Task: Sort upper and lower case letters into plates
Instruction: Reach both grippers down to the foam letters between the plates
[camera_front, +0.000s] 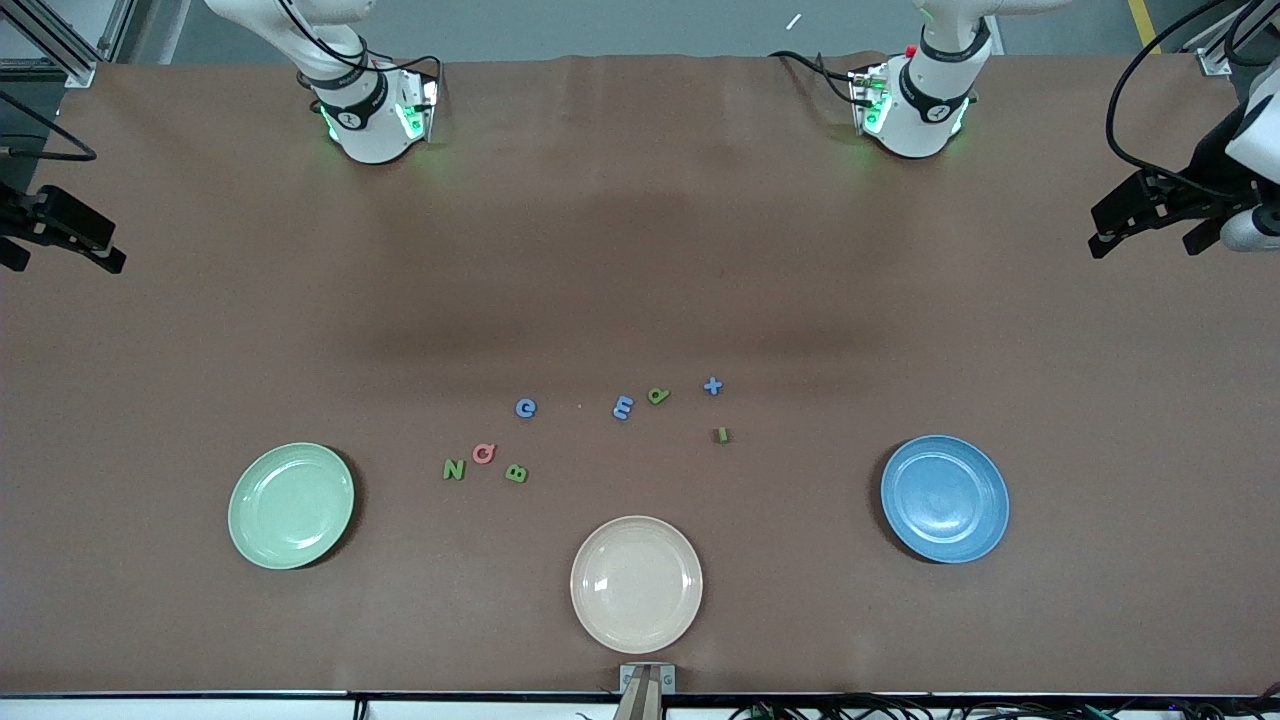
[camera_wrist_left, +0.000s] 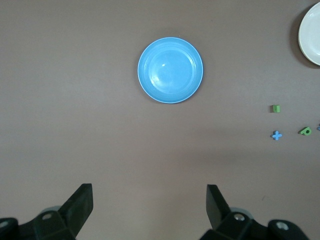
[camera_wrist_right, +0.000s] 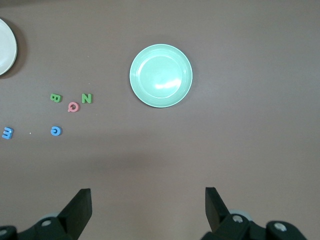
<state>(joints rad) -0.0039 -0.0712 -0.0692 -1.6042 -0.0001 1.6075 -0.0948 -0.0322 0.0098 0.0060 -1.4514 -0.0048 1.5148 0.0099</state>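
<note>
The brown cloth-covered table (camera_front: 640, 250) fills the front view, with both arm bases along its top edge. Three round glossy plates sit in the lower part of that frame: a pale green plate (camera_front: 291, 506) at lower left, a blue plate (camera_front: 945, 498) at lower right, and a cream-beige plate (camera_front: 636, 584) at bottom centre, nearest the camera; all three are empty. The left gripper (camera_wrist_left: 150, 210) is at the right edge of the front frame, up over the table's end, and its wrist view shows black fingers spread wide with nothing between them. The right gripper (camera_wrist_right: 148, 210) is at the left edge of the front frame, likewise wide open and holding nothing. Both arms wait. The small chunky letters lie loose on the cloth at frame centre, between the plates and the bases. One cluster, toward the green plate: green N (camera_front: 454, 469), red Q (camera_front: 484, 453), green B (camera_front: 516, 473), with blue G (camera_front: 526, 408) above them in the frame. Toward the blue plate: blue m (camera_front: 623, 407), green a (camera_front: 658, 396), blue t (camera_front: 713, 386) and green i (camera_front: 722, 435). Assessment: sorting has not begun; no letter is on a plate. The next move calls for one arm to descend over a single letter, the pieces being small and some close-set, and close squarely on it without disturbing neighbours.
</note>
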